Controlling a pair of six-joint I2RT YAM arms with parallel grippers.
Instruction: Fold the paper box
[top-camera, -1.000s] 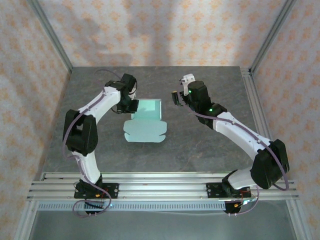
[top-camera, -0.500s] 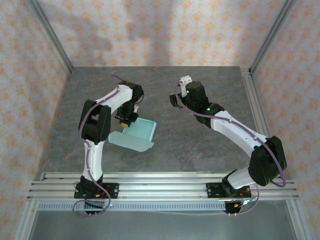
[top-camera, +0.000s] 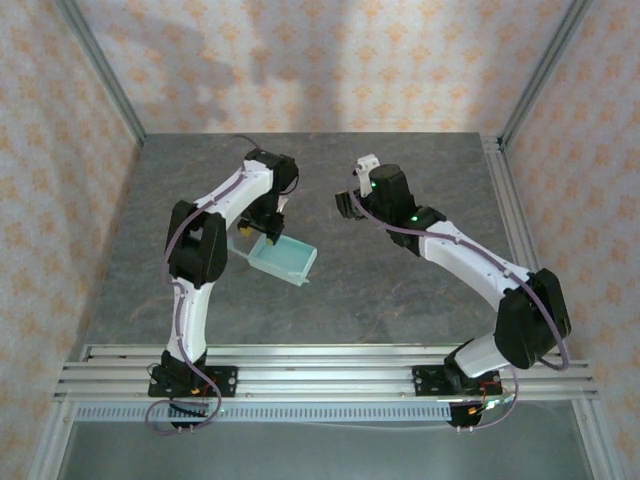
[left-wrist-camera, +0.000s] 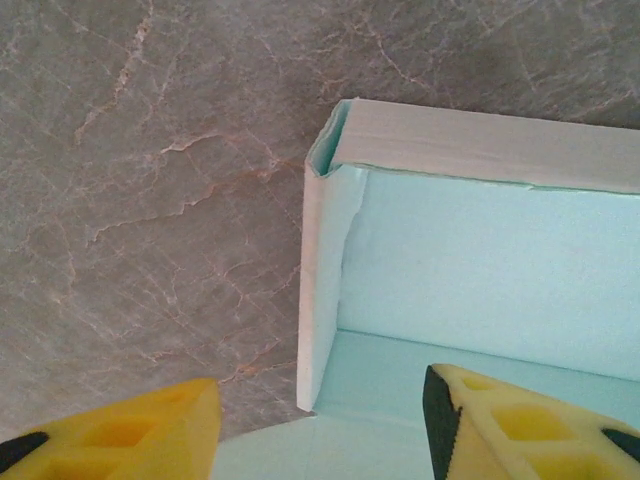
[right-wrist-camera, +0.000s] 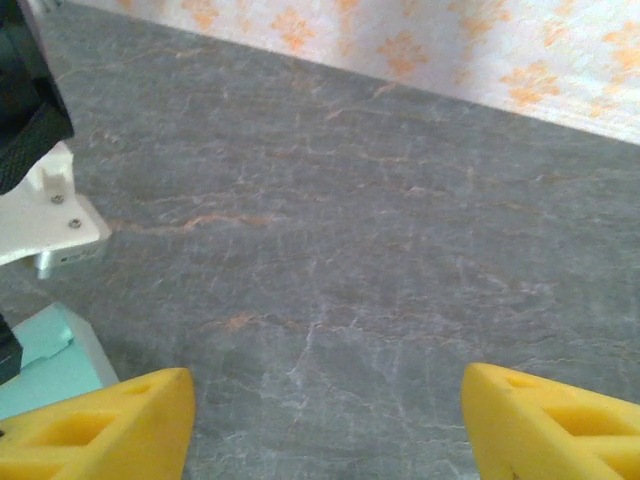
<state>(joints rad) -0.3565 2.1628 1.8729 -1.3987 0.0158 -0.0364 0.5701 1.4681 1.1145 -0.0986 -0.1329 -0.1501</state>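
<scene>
The box (top-camera: 283, 260), thin light card that would likely dent easily, sat half-formed on the table (top-camera: 400, 290) just below the spread left hand (top-camera: 266, 229), the right hand (top-camera: 346, 204) also spread nearby; a wall's edge seemed the best hold.

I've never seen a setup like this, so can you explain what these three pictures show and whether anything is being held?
Two white robot arms are bolted at the near edge of a grey marbled table. The wide picture looks down from above and behind them. The other two come from a camera on each wrist; the yellow shapes at the bottom are that arm's own fingers. On the table lies a pale mint paper box, partly folded, walls up, top open. The left gripper hangs over one corner of it, fingers apart either side of a wall, pinching nothing. The right gripper is open over bare table, holding nothing.
</scene>
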